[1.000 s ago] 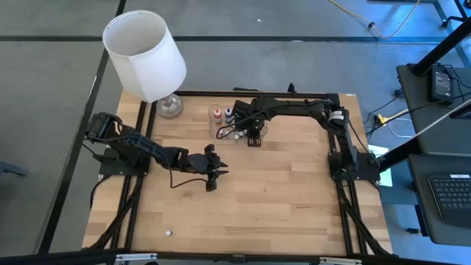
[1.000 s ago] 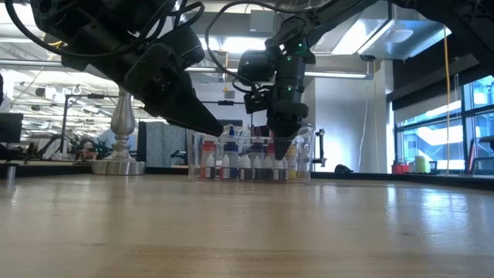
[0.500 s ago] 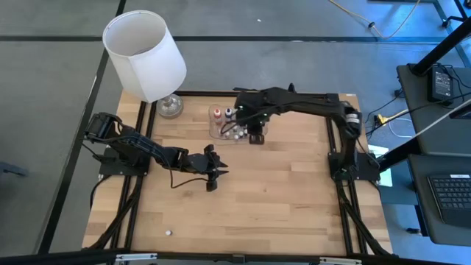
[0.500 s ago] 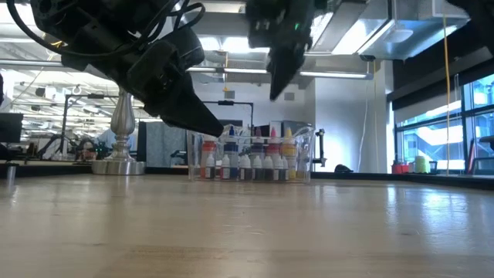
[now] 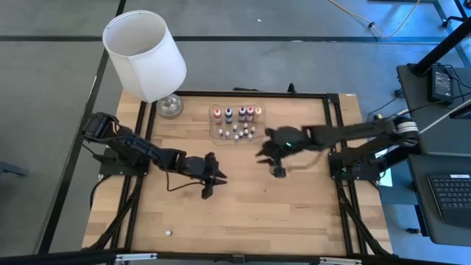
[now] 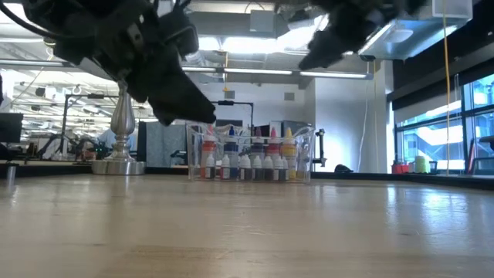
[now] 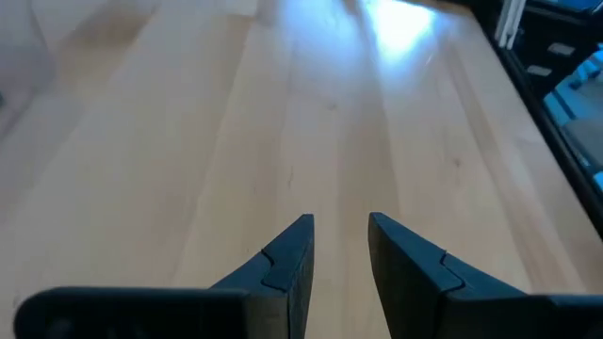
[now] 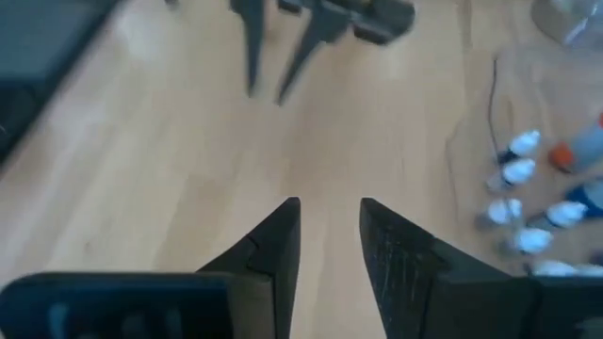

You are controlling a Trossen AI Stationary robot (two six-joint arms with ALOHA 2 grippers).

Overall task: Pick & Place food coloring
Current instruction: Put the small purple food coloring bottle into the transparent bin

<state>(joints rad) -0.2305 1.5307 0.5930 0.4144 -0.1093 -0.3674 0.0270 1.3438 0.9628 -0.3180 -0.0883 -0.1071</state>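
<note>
Wooden table (image 5: pixel 294 213) under both grippers — I see the left gripper (image 7: pixel 339 247) and right gripper (image 8: pixel 330 231) fingers slightly parted, apparently empty; food coloring (image 5: pixel 235 123) sits apart.

Premises present as a robotics lab or test workshop. A butcher-block worktop (image 5: pixel 243 199) sits inside a black metal frame (image 5: pixel 346 206) on grey concrete floor (image 5: pixel 294 66). A side desk carries a keyboard (image 5: pixel 450 193) and a power brick (image 5: pixel 444 81), with cables trailing across the floor. Beyond the worktop: open-plan hall, strip lighting (image 6: pixel 255 71), exposed ceiling ducting, large windows (image 6: pixel 455 131).
</note>
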